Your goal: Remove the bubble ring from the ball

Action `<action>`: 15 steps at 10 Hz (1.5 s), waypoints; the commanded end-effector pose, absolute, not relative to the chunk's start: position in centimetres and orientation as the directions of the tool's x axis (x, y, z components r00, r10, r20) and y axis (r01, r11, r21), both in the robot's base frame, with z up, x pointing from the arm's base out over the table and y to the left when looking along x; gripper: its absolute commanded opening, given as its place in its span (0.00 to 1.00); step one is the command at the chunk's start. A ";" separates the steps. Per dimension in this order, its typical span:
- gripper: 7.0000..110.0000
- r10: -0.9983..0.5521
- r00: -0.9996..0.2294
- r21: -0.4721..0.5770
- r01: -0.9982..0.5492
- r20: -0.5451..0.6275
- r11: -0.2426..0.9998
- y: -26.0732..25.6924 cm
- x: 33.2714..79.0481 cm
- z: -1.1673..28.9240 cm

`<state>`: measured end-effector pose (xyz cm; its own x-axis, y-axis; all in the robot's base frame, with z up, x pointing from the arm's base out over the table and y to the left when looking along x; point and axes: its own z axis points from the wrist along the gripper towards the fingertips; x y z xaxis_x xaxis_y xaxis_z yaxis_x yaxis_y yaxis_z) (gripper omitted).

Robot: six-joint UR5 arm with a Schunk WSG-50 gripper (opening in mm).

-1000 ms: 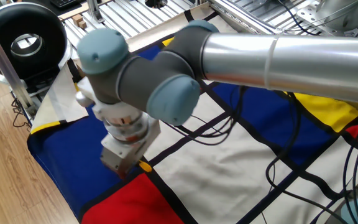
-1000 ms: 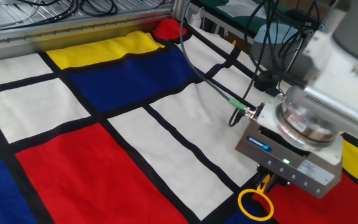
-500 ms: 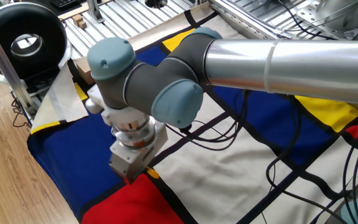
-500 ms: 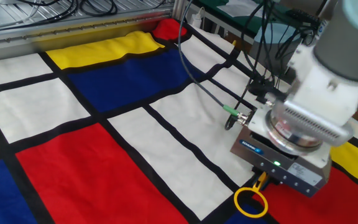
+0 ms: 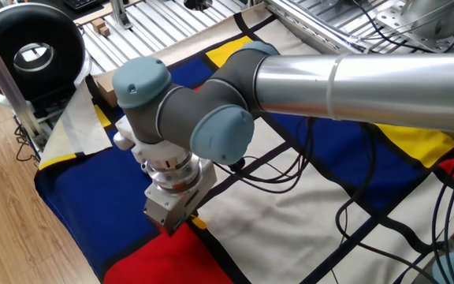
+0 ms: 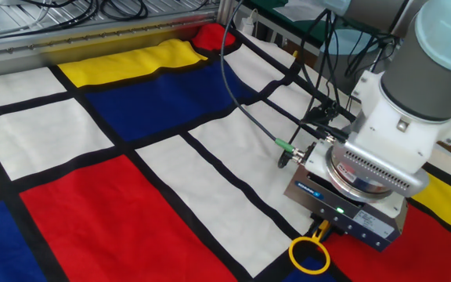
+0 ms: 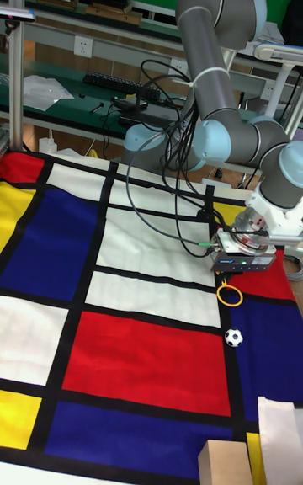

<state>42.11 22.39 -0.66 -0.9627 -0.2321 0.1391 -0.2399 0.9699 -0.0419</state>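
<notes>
Seen from three sides: a tabletop (image 7: 143, 367) draped in a cloth of red, blue, yellow and white blocks with black bands. Low over its edge, the grey arm's pincer (image 6: 325, 230), gripping the stubby handle of the bubble ring (image 6: 309, 256); fingers mostly hidden under the gripper body, but apparently closed on that handle. Yellow hoop sticking out past the pincer, over the black band between a red block and a blue one; whether touching the cloth or just above it, cannot tell. In the tall fixed view, ring (image 7: 229, 295) near the ball (image 7: 233, 337) but apart from it, ball resting alone on the blue block just beside the black band, no longer encircled.

Step in hand, by judgement: ring already off the ball, now being carried clear. Next move likely calls for setting the hoop down well apart from the ball, then opening and lifting away without nudging the ball into a roll.
</notes>
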 end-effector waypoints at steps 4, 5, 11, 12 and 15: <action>0.15 -0.232 -0.968 -0.015 -0.235 0.091 0.972 22.9 43.7 -0.7; 0.15 -0.230 -0.969 -0.027 -0.233 0.089 0.972 22.6 43.8 -0.7; 0.15 -0.243 -0.963 0.032 -0.241 0.121 0.970 23.3 43.8 1.1; 0.15 -0.251 -0.960 0.037 -0.248 0.124 0.968 23.1 44.3 1.8; 0.15 -0.242 -0.970 0.054 -0.240 0.035 0.969 22.6 49.0 3.8</action>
